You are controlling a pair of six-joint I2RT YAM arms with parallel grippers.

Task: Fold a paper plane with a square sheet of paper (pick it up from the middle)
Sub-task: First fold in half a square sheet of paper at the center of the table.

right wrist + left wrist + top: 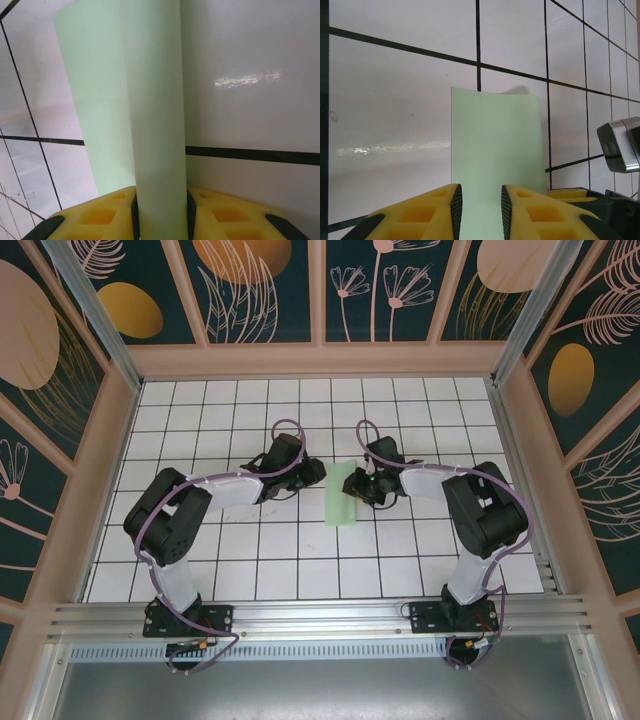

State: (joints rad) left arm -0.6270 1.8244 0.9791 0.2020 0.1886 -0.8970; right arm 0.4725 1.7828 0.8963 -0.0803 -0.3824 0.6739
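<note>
The square sheet of paper (340, 498) is pale mint green and shows as a narrow strip, about one tile wide and two long, in the middle of the white grid table (250, 560). My right gripper (362, 488) is at its right edge. In the right wrist view a raised, curved flap of the paper (157, 125) fills the gap of that gripper (161, 215), which is opening. My left gripper (318, 472) is at the strip's left edge. Its jaws (481, 210) stand apart, with the flat paper (495, 145) showing between them. The paper plane is out of view.
Wooden frame walls with dark floral panels enclose the table on three sides (120, 440). An aluminium rail (320, 615) carrying both arm bases runs along the near edge. In the left wrist view, part of the right gripper's body (620, 147) sits at the paper's far side.
</note>
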